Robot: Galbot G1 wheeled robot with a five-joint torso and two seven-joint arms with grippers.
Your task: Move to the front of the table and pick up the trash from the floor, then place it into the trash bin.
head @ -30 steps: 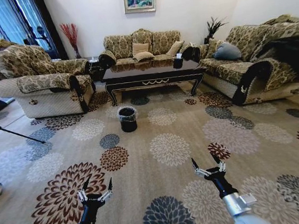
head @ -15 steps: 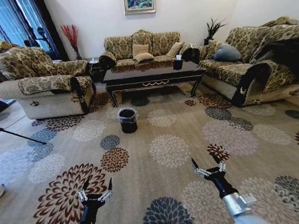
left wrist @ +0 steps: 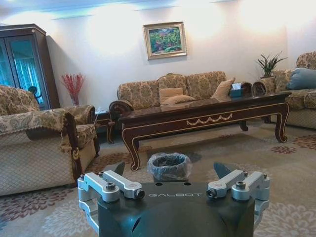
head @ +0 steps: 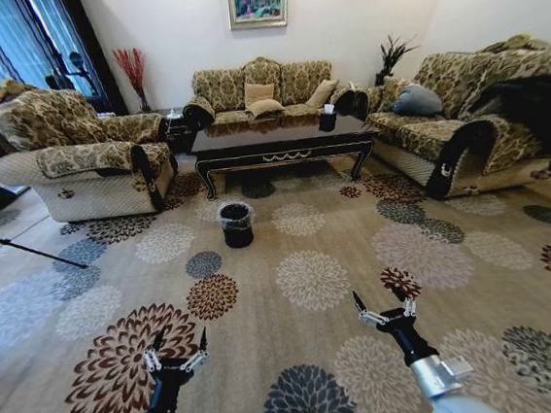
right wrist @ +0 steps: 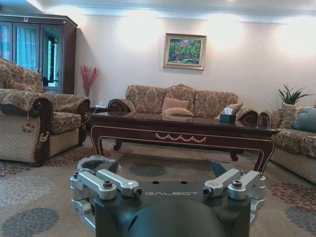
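The dark glossy table [head: 281,140] stands at the far side of the flowered carpet, in front of the back sofa. The round black trash bin [head: 237,224], lined with a clear bag, sits on the carpet before the table's left end. My left gripper [head: 180,339] and right gripper [head: 378,297] hang low over the near carpet, both open and holding nothing. The left wrist view has the table [left wrist: 207,118] and the trash bin [left wrist: 169,166] straight ahead. In the right wrist view the table [right wrist: 182,132] is ahead and the trash bin [right wrist: 93,163] is off to one side. The trash is too small to make out.
An armchair [head: 75,153] flanks the table on the left and a long sofa [head: 462,120] on the right. A small black tissue box [head: 327,117] sits on the table. A thin dark tripod leg [head: 21,246] crosses the floor at the left. Open carpet lies between me and the bin.
The whole head picture has shifted a little, so the camera has moved. A shoe at the lower left edge has slipped out of the picture. Both arms hold the same pose.
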